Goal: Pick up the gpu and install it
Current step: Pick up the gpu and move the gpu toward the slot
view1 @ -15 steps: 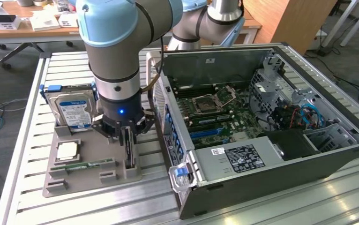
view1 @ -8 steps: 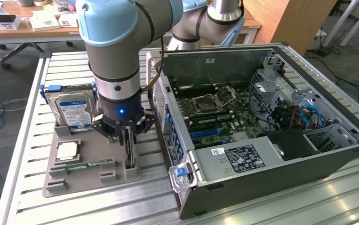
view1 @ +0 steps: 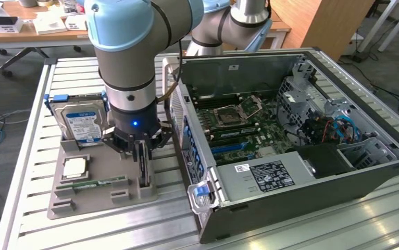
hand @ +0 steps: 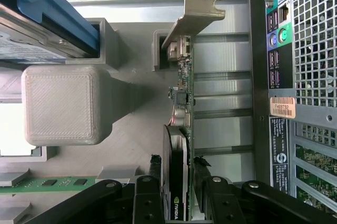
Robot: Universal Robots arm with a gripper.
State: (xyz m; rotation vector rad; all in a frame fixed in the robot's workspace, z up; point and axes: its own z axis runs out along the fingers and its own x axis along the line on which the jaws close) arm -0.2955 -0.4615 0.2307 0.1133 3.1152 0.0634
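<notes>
The gpu (view1: 144, 167) stands on edge in a slot of the grey holder tray (view1: 102, 203), close to the open computer case (view1: 303, 172). In the wrist view the gpu (hand: 181, 103) is seen edge-on, a green board with a dark cooler and a pale metal bracket at its far end. My gripper (view1: 142, 152) has come down over it. One black finger sits on each side of the card, and the gripper (hand: 178, 163) is not yet shut on it. The card still rests in the holder.
A blue-labelled hard drive (view1: 81, 124) stands at the back of the tray, with a CPU (view1: 74, 166) and a RAM stick (view1: 95, 184) lying flat. The case's rear wall (hand: 295, 76) is right beside the card. Inside the case the motherboard (view1: 238, 125) lies exposed.
</notes>
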